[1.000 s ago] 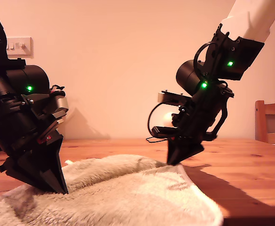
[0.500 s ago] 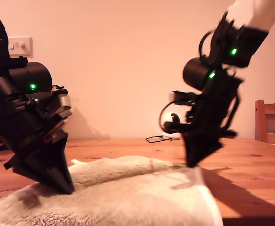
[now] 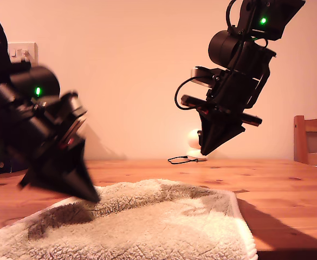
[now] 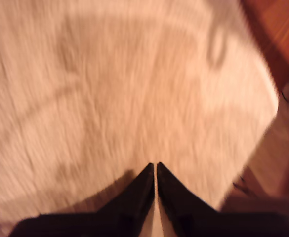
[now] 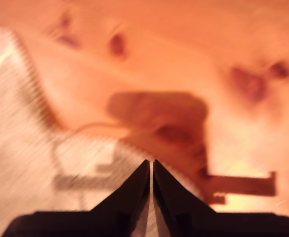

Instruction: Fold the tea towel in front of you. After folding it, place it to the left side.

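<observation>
We are hovering over the tea towel [image 3: 147,227], which is lying flat on the wooden table [image 3: 288,189]. My first gripper [image 4: 155,165] and my second gripper [image 5: 150,162] are showing fingers pressed nearly together, holding nothing. We should be pinching the corded hem cleanly. No containers are showing.

My second gripper [image 3: 204,152], jaws closed, is now lifted well clear of the tea towel [image 3: 147,227] toward twelve o'clock in the exterior view, while my first gripper [image 3: 96,199] has slid toward three o'clock, the towel's far edge lying flatter.
</observation>
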